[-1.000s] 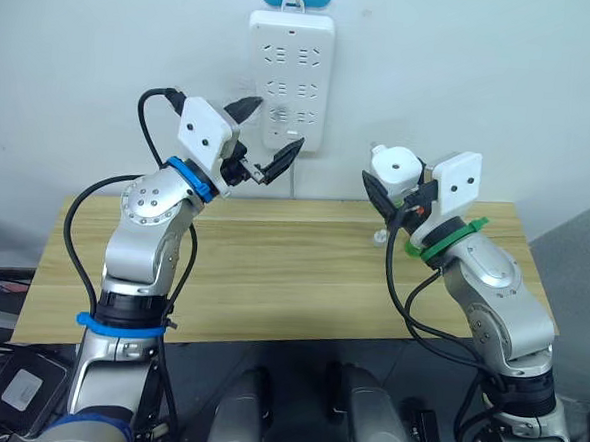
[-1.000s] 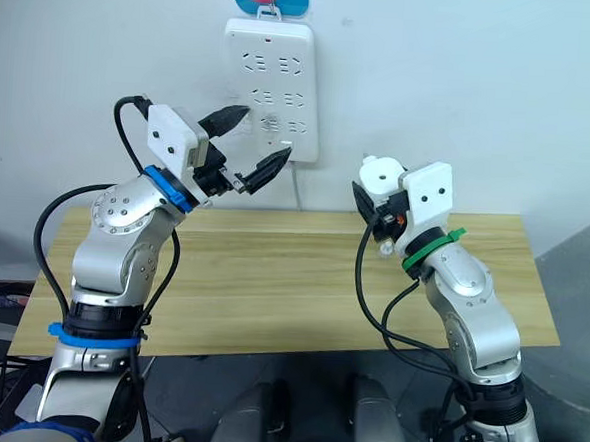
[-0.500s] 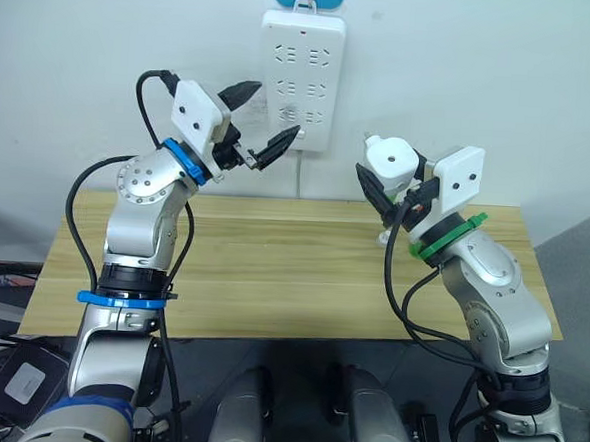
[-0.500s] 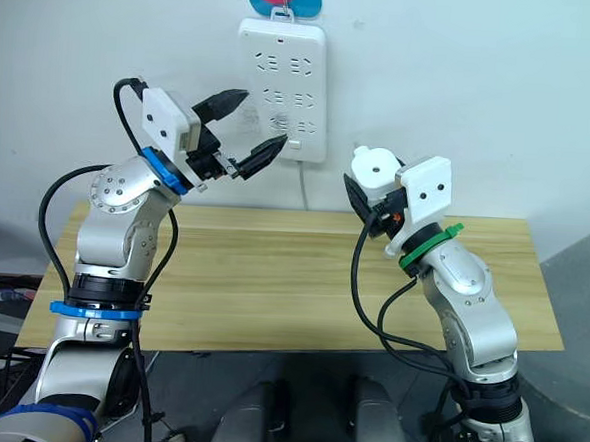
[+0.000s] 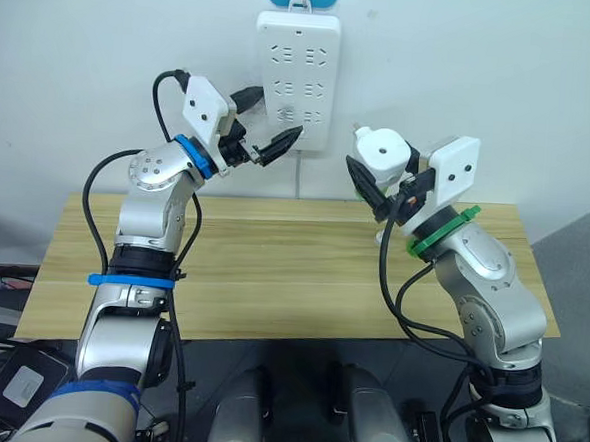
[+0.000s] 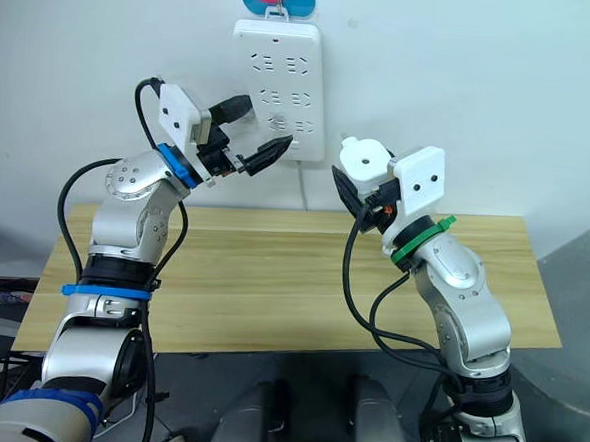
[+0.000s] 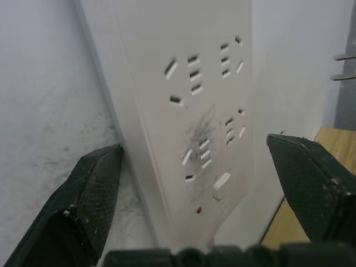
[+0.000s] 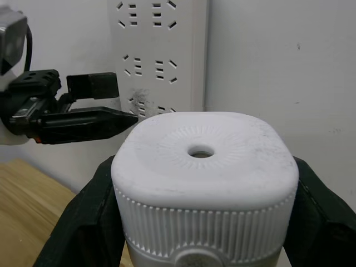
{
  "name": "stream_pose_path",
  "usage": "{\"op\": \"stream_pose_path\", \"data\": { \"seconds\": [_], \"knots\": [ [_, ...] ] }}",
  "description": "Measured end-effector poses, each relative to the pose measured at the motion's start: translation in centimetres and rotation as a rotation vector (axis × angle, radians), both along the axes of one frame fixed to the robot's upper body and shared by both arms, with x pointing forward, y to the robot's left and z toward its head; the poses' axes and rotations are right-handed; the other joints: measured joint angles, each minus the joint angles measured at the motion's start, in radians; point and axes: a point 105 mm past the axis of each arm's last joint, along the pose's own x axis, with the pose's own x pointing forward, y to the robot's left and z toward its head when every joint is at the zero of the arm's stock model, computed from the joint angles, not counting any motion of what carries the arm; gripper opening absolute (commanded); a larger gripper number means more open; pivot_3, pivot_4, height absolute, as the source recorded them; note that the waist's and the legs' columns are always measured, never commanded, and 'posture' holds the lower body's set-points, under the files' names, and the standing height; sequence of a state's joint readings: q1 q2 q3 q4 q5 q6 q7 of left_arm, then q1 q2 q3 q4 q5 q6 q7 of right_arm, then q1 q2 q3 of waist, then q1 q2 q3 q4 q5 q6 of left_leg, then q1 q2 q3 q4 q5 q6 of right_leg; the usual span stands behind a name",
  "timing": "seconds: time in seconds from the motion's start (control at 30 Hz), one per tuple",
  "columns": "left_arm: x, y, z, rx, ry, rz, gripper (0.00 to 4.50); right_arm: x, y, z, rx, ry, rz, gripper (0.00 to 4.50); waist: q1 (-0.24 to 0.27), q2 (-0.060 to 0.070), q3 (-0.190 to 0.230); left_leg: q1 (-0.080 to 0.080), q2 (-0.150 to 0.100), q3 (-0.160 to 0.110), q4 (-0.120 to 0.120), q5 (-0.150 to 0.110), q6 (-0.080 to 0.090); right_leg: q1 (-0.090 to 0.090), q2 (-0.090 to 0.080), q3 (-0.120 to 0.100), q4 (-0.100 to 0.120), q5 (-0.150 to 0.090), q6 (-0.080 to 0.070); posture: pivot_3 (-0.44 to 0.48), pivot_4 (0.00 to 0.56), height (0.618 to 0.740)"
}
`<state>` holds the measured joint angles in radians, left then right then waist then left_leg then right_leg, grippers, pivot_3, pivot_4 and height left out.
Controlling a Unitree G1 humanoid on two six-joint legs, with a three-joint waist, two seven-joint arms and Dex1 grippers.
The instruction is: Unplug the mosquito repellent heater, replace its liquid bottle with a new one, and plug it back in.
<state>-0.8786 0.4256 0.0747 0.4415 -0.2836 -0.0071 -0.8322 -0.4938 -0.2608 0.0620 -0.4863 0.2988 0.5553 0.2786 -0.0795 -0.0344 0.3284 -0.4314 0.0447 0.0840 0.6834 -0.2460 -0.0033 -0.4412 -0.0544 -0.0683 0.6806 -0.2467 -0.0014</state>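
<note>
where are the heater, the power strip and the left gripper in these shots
mosquito repellent heater [image 8: 203, 161]: right wrist view, on its white top face by the vent hole
power strip [image 5: 297, 51]: left eye view, on its upper face
left gripper [image 5: 269, 127]: left eye view, midway between its open fingertips

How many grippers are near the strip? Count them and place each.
2. The left gripper, fingers open, is at the strip's lower part on the wall. The right gripper holds the heater just right of the strip. Nothing suggests a hidden one.
</note>
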Motion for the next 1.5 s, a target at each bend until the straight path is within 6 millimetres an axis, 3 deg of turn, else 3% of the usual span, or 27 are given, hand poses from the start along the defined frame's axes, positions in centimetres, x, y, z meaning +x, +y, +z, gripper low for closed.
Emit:
{"op": "stream_pose_path", "data": {
  "seconds": [0.23, 0.47, 0.57, 0.8, 0.87, 1.5],
  "knots": [
    [-0.6, -1.3, -1.1, 0.027, 0.042, -0.118, 4.5, 0.0, 0.1, -0.1, 0.001, 0.008, 0.004, 3.06, -0.003, 0.0, 0.0, 0.0, 0.0, 0.0, 0.0, 0.0, 0.0, 0.0, 0.0, 0.0, 0.0, 0.0, 0.0, -0.259, 0.291, 0.74],
    [-0.5, -1.9, -0.8, 0.028, 0.052, -0.16, 4.5, 0.1, 1.2, 0.8, 0.011, -0.011, 0.042, 3.06, -0.003, 0.0, 0.0, 0.0, 0.0, 0.0, 0.0, 0.0, 0.0, 0.0, 0.0, 0.0, 0.0, 0.0, 0.0, -0.254, 0.295, 0.74],
    [-0.4, -2.3, -0.6, 0.023, 0.054, -0.173, 3.94, 0.5, 1.5, 1.1, 0.018, -0.007, 0.048, 3.06, -0.003, 0.0, 0.0, 0.0, 0.0, 0.0, 0.0, 0.0, 0.0, 0.0, 0.0, 0.0, 0.0, 0.0, 0.0, -0.255, 0.296, 0.74],
    [-0.4, -2.3, -0.6, 0.002, 0.062, -0.183, 1.72, 1.2, 1.8, 0.0, 0.001, 0.045, 0.068, 3.06, -0.003, 0.0, 0.0, 0.0, 0.0, 0.0, 0.0, 0.0, 0.0, 0.0, 0.0, 0.0, 0.0, 0.0, 0.0, -0.256, 0.298, 0.74],
    [-0.3, -2.2, -0.4, -0.035, 0.064, -0.187, 1.35, 1.3, 2.0, -0.1, 0.008, 0.054, 0.071, 3.06, -0.003, 0.0, 0.0, 0.0, 0.0, 0.0, 0.0, 0.0, 0.0, 0.0, 0.0, 0.0, 0.0, 0.0, 0.0, -0.255, 0.298, 0.74],
    [-0.4, -2.2, -0.4, -0.053, 0.123, -0.206, 1.35, 3.0, 2.4, 0.0, 0.008, 0.044, 0.055, 3.06, -0.003, 0.0, 0.0, 0.0, 0.0, 0.0, 0.0, 0.0, 0.0, 0.0, 0.0, 0.0, 0.0, 0.0, 0.0, -0.249, 0.298, 0.74]
  ]
}}
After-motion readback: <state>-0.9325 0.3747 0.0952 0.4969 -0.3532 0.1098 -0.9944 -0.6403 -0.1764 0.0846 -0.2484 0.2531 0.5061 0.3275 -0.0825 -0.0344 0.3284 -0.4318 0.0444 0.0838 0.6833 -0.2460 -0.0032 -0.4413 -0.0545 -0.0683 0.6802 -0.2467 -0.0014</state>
